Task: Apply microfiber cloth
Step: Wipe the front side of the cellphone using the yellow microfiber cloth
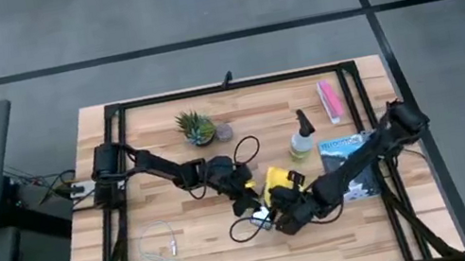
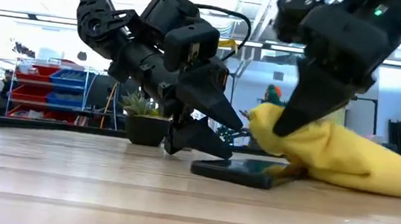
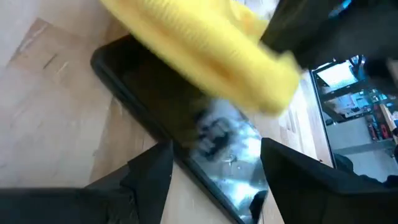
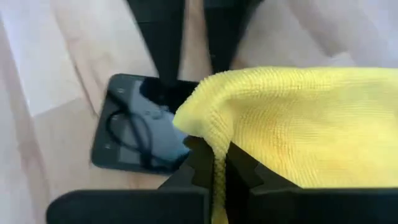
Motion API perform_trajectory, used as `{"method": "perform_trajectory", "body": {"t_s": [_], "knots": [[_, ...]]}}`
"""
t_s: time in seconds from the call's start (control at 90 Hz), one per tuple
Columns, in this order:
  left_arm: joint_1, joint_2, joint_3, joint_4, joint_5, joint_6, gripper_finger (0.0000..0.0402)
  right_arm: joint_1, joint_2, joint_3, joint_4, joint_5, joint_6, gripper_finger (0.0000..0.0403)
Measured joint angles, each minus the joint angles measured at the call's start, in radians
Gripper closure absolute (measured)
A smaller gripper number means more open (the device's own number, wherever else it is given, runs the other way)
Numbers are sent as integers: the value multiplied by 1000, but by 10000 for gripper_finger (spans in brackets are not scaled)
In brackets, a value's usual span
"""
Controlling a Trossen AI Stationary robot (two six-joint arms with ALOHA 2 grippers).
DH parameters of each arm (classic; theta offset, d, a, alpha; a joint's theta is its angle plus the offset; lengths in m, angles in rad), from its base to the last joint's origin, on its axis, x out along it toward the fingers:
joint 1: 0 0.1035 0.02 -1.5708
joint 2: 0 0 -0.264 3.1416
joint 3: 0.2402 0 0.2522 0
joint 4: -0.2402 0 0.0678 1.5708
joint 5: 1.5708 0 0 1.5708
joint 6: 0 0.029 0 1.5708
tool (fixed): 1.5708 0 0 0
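We see the right gripper (image 4: 212, 171) angled down, pinching the microfiber cloth (image 4: 298, 124) over the smartphone (image 4: 140, 124), whose far end the spread left gripper (image 3: 214, 168) apparently straddles.

Microfiber cloth (image 4: 298, 124): bright yellow, soft, ribbed weave, bunched rather than spread flat. One folded edge is pinched and lifted, draping over the near end of a black smartphone (image 4: 134, 124); the remainder trails on the wooden table (image 2: 102, 191).
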Motion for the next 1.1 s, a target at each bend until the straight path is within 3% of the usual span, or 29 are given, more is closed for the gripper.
{"method": "perform_trajectory", "body": {"t_s": [0.211, 0.367, 0.644, 0.9, 1.1], "knots": [[0, 0, 0, -6, 0, 0, 182, 66, -88, 2, -162, 59, 150, 403], [2, 0, 1, -14, 0, 18, 182, 112, -92, 1, -223, 2, 210, 403], [32, -1, 9, -50, -3, 58, 182, 101, 30, 2, -131, -135, 182, 403], [32, 3, 167, -397, -55, 222, 183, 31, 126, 7, -111, -221, 130, 403], [36, 4, 204, -464, -68, 228, 183, -21, 140, 7, -56, -205, 83, 403]]}}
